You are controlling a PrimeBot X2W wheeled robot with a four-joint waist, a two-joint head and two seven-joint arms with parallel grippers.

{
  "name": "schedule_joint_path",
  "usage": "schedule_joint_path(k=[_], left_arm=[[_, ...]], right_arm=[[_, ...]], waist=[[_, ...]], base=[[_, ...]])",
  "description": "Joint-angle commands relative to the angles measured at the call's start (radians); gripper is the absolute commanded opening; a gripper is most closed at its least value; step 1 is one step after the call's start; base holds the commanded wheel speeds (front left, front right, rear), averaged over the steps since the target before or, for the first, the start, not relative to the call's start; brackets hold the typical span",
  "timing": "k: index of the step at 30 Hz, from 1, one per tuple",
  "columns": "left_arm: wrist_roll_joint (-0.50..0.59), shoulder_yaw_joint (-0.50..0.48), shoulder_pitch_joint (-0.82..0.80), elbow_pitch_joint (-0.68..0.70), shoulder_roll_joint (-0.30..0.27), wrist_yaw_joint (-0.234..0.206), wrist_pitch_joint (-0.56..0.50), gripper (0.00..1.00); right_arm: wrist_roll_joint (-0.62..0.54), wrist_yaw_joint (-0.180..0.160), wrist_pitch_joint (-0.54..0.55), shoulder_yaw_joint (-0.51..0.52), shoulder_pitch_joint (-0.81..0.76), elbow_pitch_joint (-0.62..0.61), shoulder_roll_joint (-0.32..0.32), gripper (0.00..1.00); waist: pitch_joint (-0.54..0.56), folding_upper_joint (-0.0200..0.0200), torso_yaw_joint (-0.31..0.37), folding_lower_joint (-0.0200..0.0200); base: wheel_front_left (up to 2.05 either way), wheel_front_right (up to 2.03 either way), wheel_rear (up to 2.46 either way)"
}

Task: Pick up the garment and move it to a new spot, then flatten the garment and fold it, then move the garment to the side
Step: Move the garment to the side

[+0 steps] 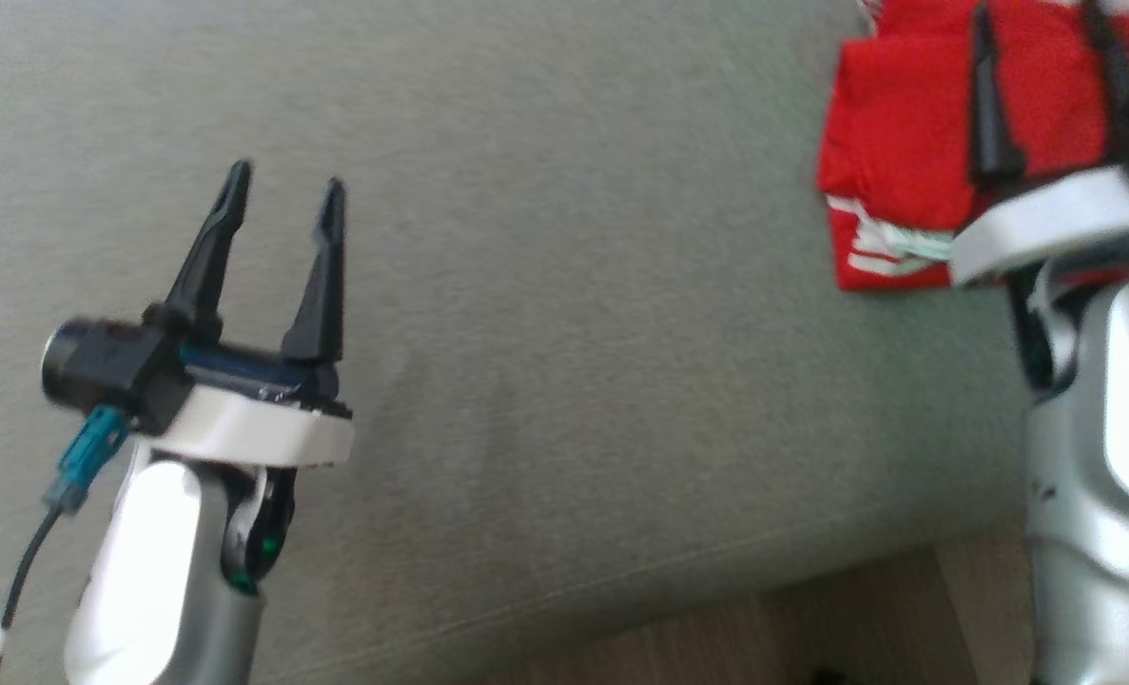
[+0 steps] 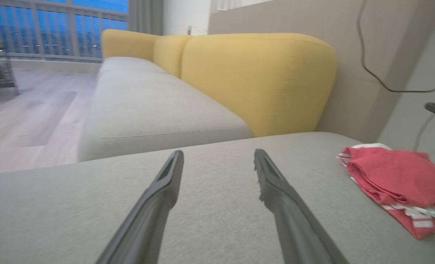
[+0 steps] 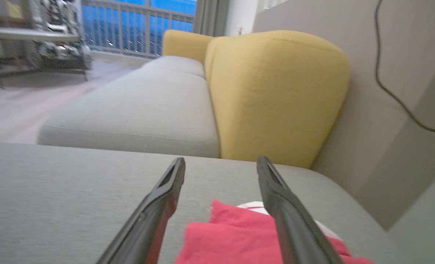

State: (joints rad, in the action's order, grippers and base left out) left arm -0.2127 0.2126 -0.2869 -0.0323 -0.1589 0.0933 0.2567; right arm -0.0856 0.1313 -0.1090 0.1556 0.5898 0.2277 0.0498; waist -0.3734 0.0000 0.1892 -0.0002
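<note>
From my screen, the left gripper (image 1: 286, 181) hangs over the bare grey seat cushion (image 1: 574, 333) at the lower left of the head view. Its two dark fingers are spread apart with nothing between them, and its wrist view confirms this, with the left gripper (image 2: 218, 154) wide open above plain fabric. The garment (image 1: 906, 143) is red with white stripes along one edge. It lies in a folded bundle at the upper right of the head view, on the same cushion and well apart from the left gripper. From the left wrist I see the garment (image 2: 393, 176) lying low on the seat near the beige wall (image 2: 367, 36), its layers stacked and the striped edge toward the camera. The right gripper (image 1: 1035, 29) is over the garment, its fingers crossing the red cloth in the head view, though that corner is blurred. In its own wrist view the right gripper (image 3: 221, 161) has its fingers apart, both over the garment (image 3: 232, 234), which lies under and between them. The fingers are not clamped on the cloth, and I cannot tell whether they touch it. Beyond the seat are a yellow backrest (image 3: 276, 95) and a dark cable (image 3: 386, 80) hanging down the wall. A strip of wooden floor (image 1: 716, 637) shows below the cushion's front edge.
</note>
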Motion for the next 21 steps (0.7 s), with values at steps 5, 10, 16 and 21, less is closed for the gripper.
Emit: schedule_joint_path(k=[5,10,16,21], left_arm=[[0.009,-0.107,0.064,0.041,0.052,-0.008,0.005,1.0],[0.046,-0.137,0.132,0.027,0.083,0.002,0.005,1.0],[0.061,-0.155,0.208,0.009,0.102,0.009,0.005,1.0],[0.078,-0.155,0.257,-0.006,0.107,0.014,0.005,1.0]], right_arm=[[0.093,-0.001,-0.048,-0.073,-0.092,-0.056,0.001,1.0],[0.145,-0.001,-0.089,-0.11,-0.209,-0.038,0.001,1.0],[0.202,-0.001,-0.133,-0.127,-0.336,-0.015,0.001,1.0],[0.186,-0.001,-0.15,-0.145,-0.423,-0.054,0.001,1.0]], waist=[[0.134,0.0,-0.135,0.0002],[0.202,0.0,-0.197,0.0002],[0.27,0.0,-0.24,0.0002],[0.3,0.0,-0.262,0.0002]], base=[[0.0,0.0,0.0],[0.0,0.0,0.0],[0.0,0.0,0.0],[0.0,0.0,0.0]])
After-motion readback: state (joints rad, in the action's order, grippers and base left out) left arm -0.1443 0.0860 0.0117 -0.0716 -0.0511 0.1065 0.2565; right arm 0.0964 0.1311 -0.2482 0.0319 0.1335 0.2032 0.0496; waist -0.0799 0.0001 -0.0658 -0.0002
